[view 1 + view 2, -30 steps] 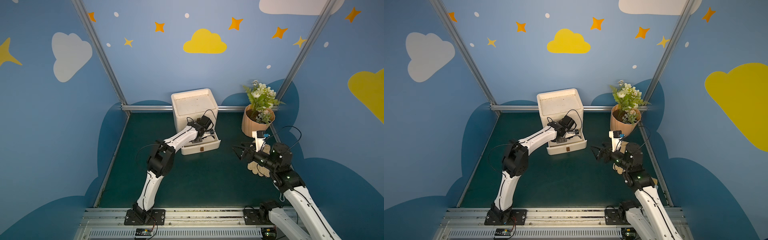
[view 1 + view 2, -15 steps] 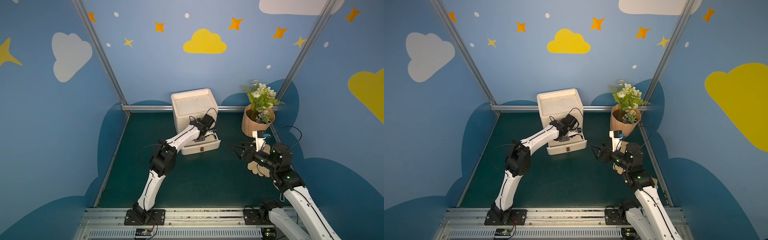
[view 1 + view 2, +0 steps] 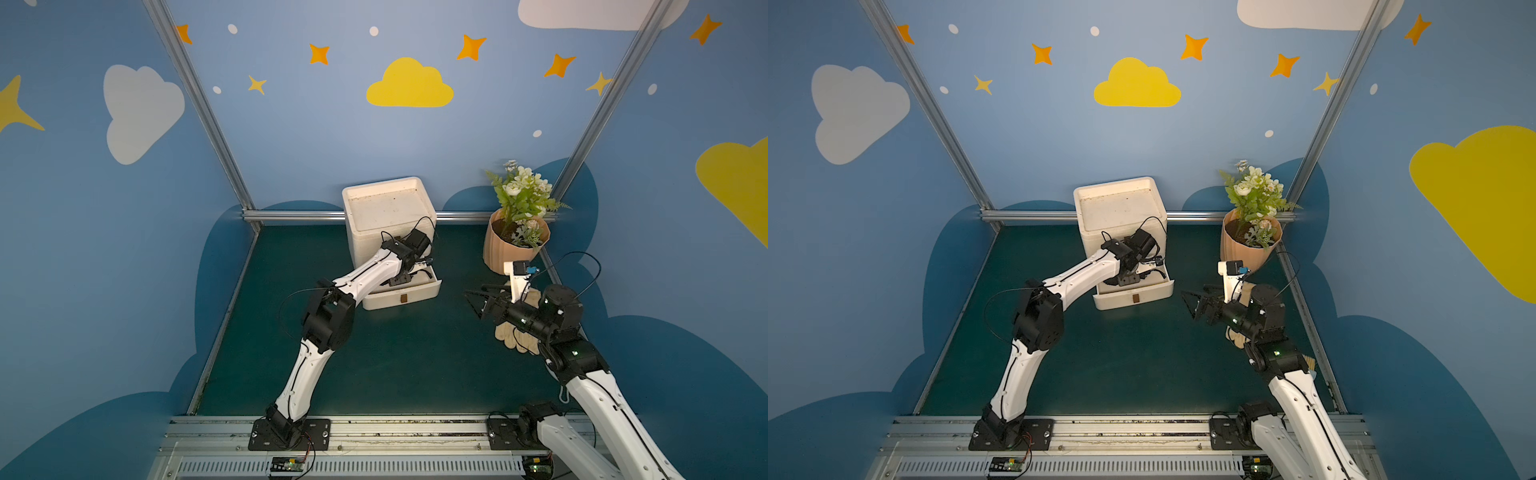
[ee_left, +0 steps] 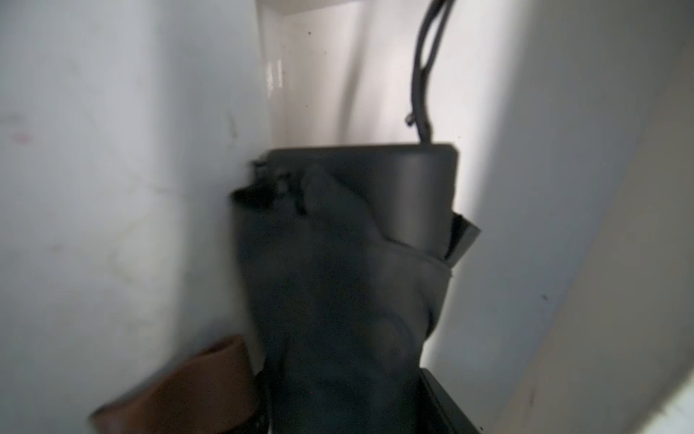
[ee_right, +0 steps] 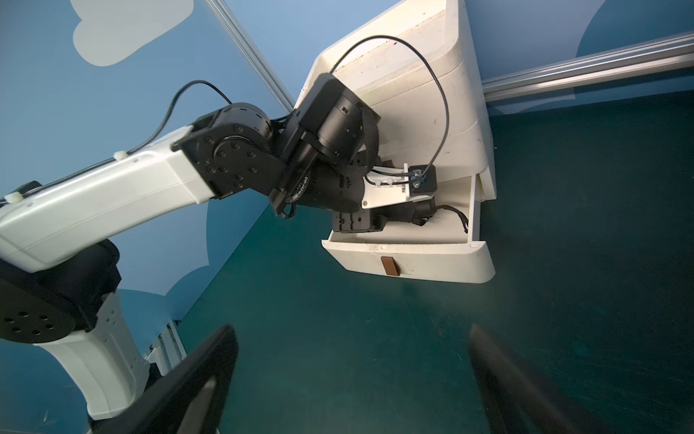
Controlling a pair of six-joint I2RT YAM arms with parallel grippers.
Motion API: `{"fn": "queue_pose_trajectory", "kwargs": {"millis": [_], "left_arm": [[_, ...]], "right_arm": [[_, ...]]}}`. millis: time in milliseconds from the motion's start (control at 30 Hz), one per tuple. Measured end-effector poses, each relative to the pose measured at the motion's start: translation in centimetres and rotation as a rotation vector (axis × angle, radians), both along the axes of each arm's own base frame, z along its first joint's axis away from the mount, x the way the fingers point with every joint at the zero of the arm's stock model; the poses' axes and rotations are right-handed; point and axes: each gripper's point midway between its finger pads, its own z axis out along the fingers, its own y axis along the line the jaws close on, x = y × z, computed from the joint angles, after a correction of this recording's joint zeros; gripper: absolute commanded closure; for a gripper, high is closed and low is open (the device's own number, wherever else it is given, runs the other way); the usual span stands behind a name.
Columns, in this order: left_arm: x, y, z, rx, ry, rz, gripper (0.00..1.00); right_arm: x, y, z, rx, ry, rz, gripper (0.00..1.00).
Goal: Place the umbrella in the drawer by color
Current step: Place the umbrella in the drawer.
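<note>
L jaws in open drawer (image 3: 419, 292) w/ black umbrella (image 4: 338, 300), state unclear; R jaws spread near glove (image 3: 513, 337) & flowerpot (image 3: 503, 254).

at the back right you see a ribbed tan pot (image 3: 505, 255) of white flowers (image 3: 519, 187) standing upright on the dark green mat (image 3: 415, 365). nearer you lie pale gloves (image 3: 510, 335), partly hidden.

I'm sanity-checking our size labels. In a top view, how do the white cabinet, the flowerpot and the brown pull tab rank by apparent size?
1. white cabinet, largest
2. flowerpot, clearly smaller
3. brown pull tab, by far the smallest
All three sit at similar depth, so nearness hardly affects the order.
</note>
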Motion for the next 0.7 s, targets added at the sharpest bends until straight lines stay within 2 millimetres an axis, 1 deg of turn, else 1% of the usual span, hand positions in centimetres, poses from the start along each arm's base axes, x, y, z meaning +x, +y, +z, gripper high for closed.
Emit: {"fn": "queue_pose_trajectory", "kwargs": {"millis": [67,100,133,200,233,300,333,400,533,633,700], "left_arm": [[0.2,-0.4,2.5,-0.047,-0.03,0.007,0.24],[0.1,-0.8,4.1,-0.085,-0.045,0.008,0.2],[0.0,-1.0,5.6,-0.115,-0.064,0.008,0.18],[-0.5,-1.4,9.4,-0.183,-0.111,0.004,0.18],[-0.7,-1.4,11.0,-0.21,-0.133,0.002,0.18],[-1.0,-1.2,14.6,-0.276,-0.193,0.014,0.18],[-1.0,-0.9,15.9,-0.301,-0.215,0.023,0.18],[-1.1,0.0,18.4,-0.364,-0.255,0.065,0.18],[-0.9,2.6,21.9,-0.515,-0.291,0.188,0.17],[-0.9,5.5,24.1,-0.646,-0.306,0.312,0.15],[-0.8,7.9,25.7,-0.749,-0.318,0.419,0.12]], "right_arm": [[0.2,0.1,-0.4,0.008,0.027,-0.001,0.02],[0.4,0.2,-0.7,0.014,0.045,-0.001,0.02],[0.5,0.3,-0.9,0.018,0.062,0.001,0.02],[0.8,0.5,-1.7,0.026,0.102,0.005,0.02],[1.0,0.6,-2.0,0.029,0.121,0.006,0.02],[1.3,0.8,-2.7,0.036,0.158,0.005,0.02],[1.4,0.8,-2.9,0.041,0.174,0.005,0.03],[1.5,1.0,-3.5,0.053,0.214,0.008,0.08],[2.1,2.0,-4.7,0.087,0.295,0.025,0.16],[2.8,3.7,-6.1,0.114,0.356,0.063,0.2],[3.0,5.4,-8.2,0.116,0.422,0.096,0.22]]}}
